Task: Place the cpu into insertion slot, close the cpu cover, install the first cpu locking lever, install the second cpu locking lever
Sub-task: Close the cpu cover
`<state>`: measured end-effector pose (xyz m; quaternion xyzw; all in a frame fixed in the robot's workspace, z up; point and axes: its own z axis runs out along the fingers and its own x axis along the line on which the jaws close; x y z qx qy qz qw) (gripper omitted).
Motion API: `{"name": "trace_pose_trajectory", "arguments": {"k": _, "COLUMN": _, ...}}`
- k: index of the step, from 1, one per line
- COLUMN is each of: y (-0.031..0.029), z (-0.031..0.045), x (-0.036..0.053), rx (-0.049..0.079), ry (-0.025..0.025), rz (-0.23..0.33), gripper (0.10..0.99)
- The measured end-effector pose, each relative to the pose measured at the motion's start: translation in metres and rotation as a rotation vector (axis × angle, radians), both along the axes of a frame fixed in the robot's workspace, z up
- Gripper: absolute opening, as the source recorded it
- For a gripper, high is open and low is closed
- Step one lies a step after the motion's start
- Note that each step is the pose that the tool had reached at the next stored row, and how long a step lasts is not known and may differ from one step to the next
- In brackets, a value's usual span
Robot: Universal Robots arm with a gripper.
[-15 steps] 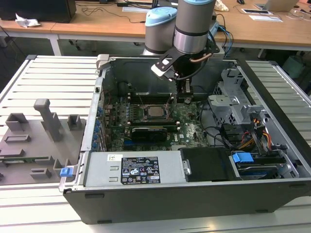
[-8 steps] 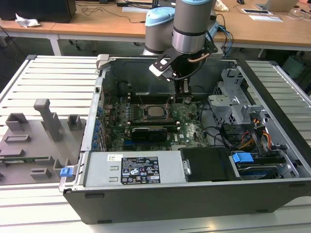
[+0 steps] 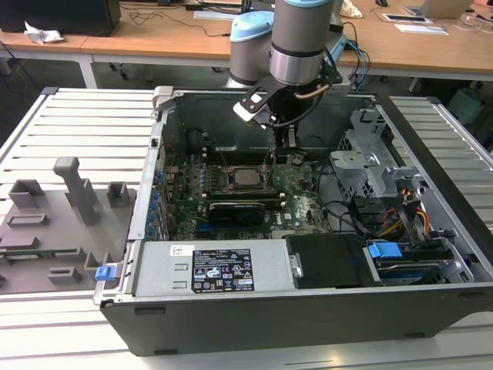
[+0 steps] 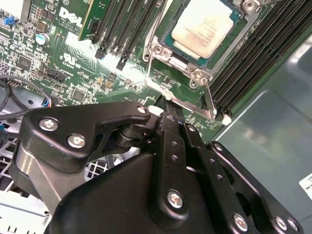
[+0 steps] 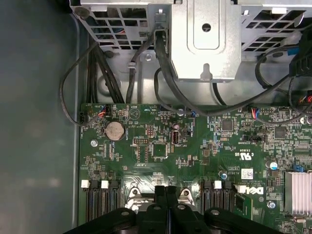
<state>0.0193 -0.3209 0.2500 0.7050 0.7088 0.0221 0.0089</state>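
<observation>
- The cpu (image 4: 202,27) sits in the insertion slot (image 4: 181,52) on the green motherboard (image 5: 195,146), pale metal top facing up, inside the open computer case (image 3: 308,308).
- The cpu cover (image 4: 178,62) looks to be lying down around the chip. The angle is steep, so whether it is fully flat is hard to tell.
- The gripper (image 4: 169,108) has its two black fingers (image 5: 160,191) pressed together with nothing visible between them. In the exterior view the gripper (image 3: 283,150) hangs just beside the socket.
- In the second wrist view the closed tip is at the thin wire locking lever (image 4: 187,103), touching it or very nearly so, at the socket corner near the memory slots (image 4: 253,53).
- The step in hand appears to be seating a locking lever, with the tip used as a pusher.
- Doing it well means bearing on the wire rod itself, not on the cover plate or the chip.
- The pressure should be steady enough that the springy rod does not slip off the narrow tip.
- The fingers should keep clear of the memory slots and the small board parts beside the socket.
</observation>
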Motion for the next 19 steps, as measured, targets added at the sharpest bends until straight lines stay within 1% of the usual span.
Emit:
{"name": "trace_pose_trajectory", "arguments": {"k": 8, "y": 0.0, "z": 0.0, "x": -0.0056, "rx": 0.0, "ry": 0.0, "rz": 0.0, "gripper": 0.11}}
{"name": "trace_pose_trajectory", "arguments": {"k": 15, "y": 0.0, "z": 0.0, "x": -0.0126, "rx": 0.0, "ry": 0.0, "rz": 0.0, "gripper": 0.11}}
{"name": "trace_pose_trajectory", "arguments": {"k": 19, "y": 0.0, "z": 0.0, "x": -0.018, "rx": 0.0, "ry": 0.0, "rz": 0.0, "gripper": 0.11}}
